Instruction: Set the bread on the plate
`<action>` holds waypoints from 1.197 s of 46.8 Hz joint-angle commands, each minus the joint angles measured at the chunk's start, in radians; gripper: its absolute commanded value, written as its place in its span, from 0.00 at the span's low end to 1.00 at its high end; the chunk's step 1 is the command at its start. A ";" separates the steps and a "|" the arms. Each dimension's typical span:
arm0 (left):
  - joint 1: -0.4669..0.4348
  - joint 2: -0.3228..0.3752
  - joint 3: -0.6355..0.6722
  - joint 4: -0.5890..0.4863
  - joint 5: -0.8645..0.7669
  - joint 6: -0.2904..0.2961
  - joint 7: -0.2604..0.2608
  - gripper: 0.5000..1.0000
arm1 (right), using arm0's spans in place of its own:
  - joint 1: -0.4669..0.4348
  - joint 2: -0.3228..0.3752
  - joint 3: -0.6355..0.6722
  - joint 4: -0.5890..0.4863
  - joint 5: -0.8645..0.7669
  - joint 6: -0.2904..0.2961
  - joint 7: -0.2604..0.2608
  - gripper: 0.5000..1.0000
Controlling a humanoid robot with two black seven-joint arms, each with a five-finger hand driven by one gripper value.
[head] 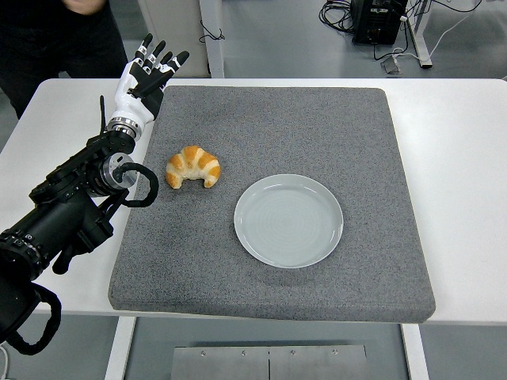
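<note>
A golden croissant (193, 166) lies on the grey mat, left of centre. To its right and a little nearer sits an empty pale blue-grey plate (288, 220). My left hand (147, 74) is raised over the mat's far left corner, behind and to the left of the croissant, its fingers spread and holding nothing. The black left arm (75, 206) reaches in from the lower left. My right arm does not show.
The grey mat (317, 127) covers most of the white table (459, 158). A person in dark clothing (55, 39) stands at the top left, behind the table. Cables and a black box (379, 20) lie on the floor beyond.
</note>
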 commanded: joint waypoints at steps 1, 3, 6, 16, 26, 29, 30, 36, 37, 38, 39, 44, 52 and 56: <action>0.003 0.000 0.001 0.000 0.001 0.000 0.000 0.94 | 0.000 0.000 0.000 0.000 0.000 0.000 0.000 1.00; 0.003 0.000 -0.001 0.000 0.001 0.000 0.000 0.94 | 0.000 0.000 0.000 0.000 0.000 0.000 0.000 1.00; 0.004 0.000 -0.001 0.000 -0.001 -0.002 0.000 0.94 | 0.000 0.000 0.000 0.000 0.000 0.000 0.000 1.00; 0.009 -0.003 -0.001 0.000 -0.001 -0.002 0.000 0.94 | 0.000 0.000 0.000 0.000 0.000 0.000 0.000 1.00; -0.004 -0.002 0.007 0.000 0.007 -0.002 0.000 0.94 | 0.000 0.000 0.000 0.000 0.000 0.000 0.000 1.00; -0.005 0.003 0.019 0.000 0.007 -0.002 0.000 0.94 | 0.000 0.000 0.000 0.000 0.000 0.000 0.000 1.00; -0.007 0.003 0.023 0.000 0.007 -0.002 0.000 0.94 | 0.000 0.000 0.000 0.000 0.000 0.000 0.000 1.00; -0.010 0.003 0.027 0.000 0.006 -0.002 0.000 0.94 | 0.000 0.000 0.000 0.000 0.000 0.000 0.000 1.00; -0.010 0.003 0.027 0.000 0.006 -0.002 0.000 0.94 | 0.000 0.000 0.000 0.000 0.000 0.000 0.000 1.00; -0.010 0.003 0.027 0.000 0.007 -0.002 0.000 0.94 | 0.000 0.000 0.000 0.000 0.000 0.000 0.000 1.00; -0.010 0.003 0.027 0.000 0.006 -0.002 0.000 0.94 | 0.000 0.000 0.000 0.000 0.000 0.000 0.000 1.00; -0.011 0.003 0.028 0.000 0.007 -0.002 0.001 0.94 | 0.000 0.000 0.000 0.000 0.000 0.000 0.000 1.00; -0.033 0.012 0.097 0.000 0.007 0.000 0.001 0.94 | 0.000 0.000 0.000 0.000 0.000 0.000 0.000 1.00; -0.043 0.034 0.132 -0.001 0.009 0.001 0.001 0.94 | 0.000 0.000 0.000 0.000 0.000 0.000 0.000 1.00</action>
